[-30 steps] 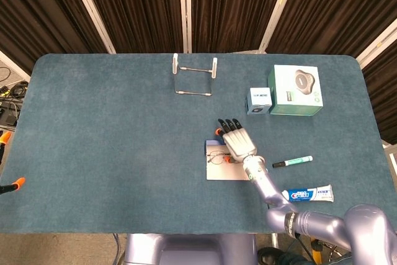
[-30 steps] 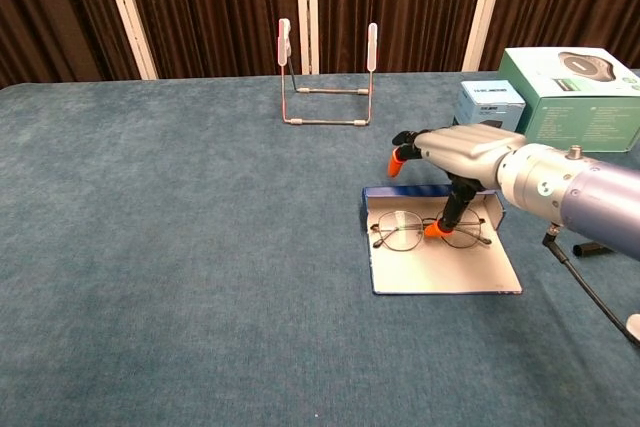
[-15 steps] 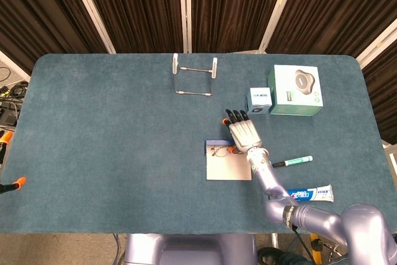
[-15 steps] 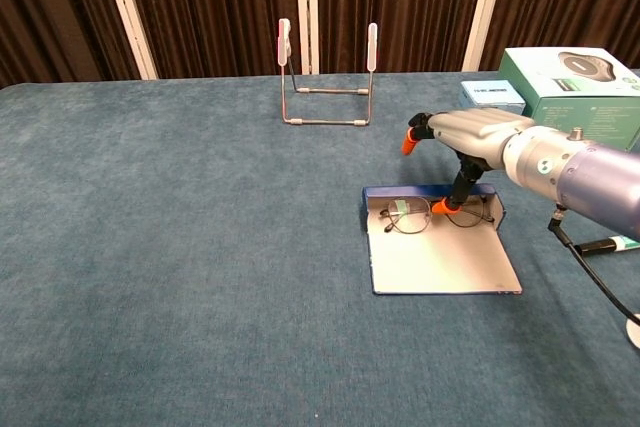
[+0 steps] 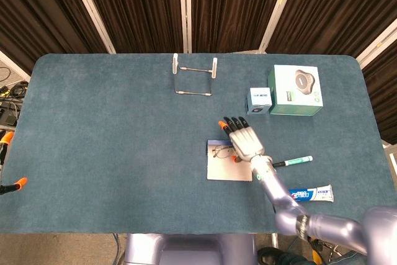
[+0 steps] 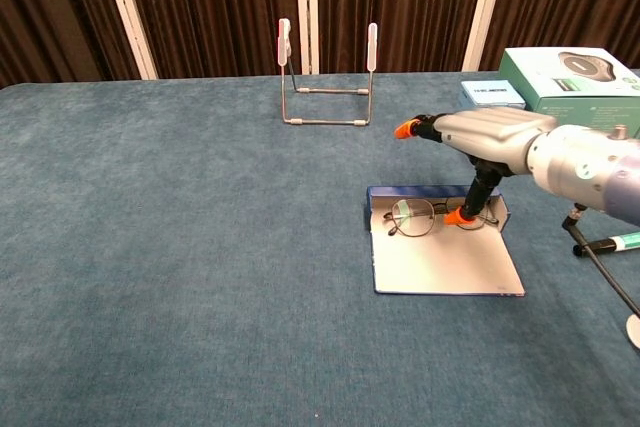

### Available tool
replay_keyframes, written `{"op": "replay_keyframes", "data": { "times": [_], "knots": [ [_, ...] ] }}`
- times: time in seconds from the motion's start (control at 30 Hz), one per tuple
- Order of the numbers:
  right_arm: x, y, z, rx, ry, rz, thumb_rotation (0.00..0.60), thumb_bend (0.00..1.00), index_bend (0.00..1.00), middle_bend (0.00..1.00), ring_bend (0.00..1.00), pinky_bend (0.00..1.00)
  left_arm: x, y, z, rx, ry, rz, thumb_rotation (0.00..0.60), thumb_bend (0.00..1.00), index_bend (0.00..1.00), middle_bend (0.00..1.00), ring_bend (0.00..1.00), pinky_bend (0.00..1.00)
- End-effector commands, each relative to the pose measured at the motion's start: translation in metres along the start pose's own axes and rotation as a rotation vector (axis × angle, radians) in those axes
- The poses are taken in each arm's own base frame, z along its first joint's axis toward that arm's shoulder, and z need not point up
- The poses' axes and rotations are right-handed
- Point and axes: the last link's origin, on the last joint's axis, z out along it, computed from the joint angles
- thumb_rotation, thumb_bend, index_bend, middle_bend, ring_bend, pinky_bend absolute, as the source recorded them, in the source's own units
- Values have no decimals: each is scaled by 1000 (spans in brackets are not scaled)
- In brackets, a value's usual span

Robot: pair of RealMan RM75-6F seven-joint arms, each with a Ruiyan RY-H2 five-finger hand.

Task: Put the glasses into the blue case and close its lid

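- The left hand is just visible at the far left edge of the head view, open and empty; whether it is raised off the table cannot be told.
- A wire stand (image 6: 327, 73) sits at the far middle of the table (image 5: 99, 128), well apart from the work; the broad left side gives open room for moving.
- The blue case (image 6: 445, 257) lies open and flat near the front right of centre, lid spread toward the robot, so the tray faces up to receive things.
- The glasses (image 6: 425, 217) rest in the far part of the case against its back wall (whether fully seated in the tray I cannot tell).
- The right hand (image 6: 480, 137) hovers over the case with fingers spread forward and the thumb (image 6: 470, 209) pointing down, touching or just beside the frame; it grasps nothing, seemingly nudging the glasses into place.
- To the right lie a marker (image 5: 293, 162) and a toothpaste tube (image 5: 308, 194), near the case, so the lid swing has tighter room on that side.
- Two boxes, small (image 5: 259, 100) and green (image 5: 294, 90), stand further back, clear of the case.
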Motion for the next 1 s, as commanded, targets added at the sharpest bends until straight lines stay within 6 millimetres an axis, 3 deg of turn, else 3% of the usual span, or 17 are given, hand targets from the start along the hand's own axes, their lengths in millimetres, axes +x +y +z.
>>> {"op": "replay_keyframes", "data": {
  "times": [0.03, 0.47, 0.67, 1.0],
  "knots": [
    [6, 0, -40, 58, 9, -30, 600, 97, 33, 0, 0, 0, 4, 3, -6, -23, 16, -12, 600, 0, 0, 0, 0, 0],
    [-16, -1, -79, 119, -8, -74, 600, 123, 240, 0, 0, 0, 11, 9, -18, -65, 41, -28, 600, 0, 0, 0, 0, 0],
    [-36, 1, -75, 110, -31, -86, 600, 191, 280, 0, 0, 0, 10, 9, -18, -64, 37, -25, 600, 0, 0, 0, 0, 0],
    [-51, -4, -66, 123, -47, -106, 600, 201, 284, 0, 0, 0, 7, 6, -14, -47, 23, -16, 600, 0, 0, 0, 0, 0]
  ]
}}
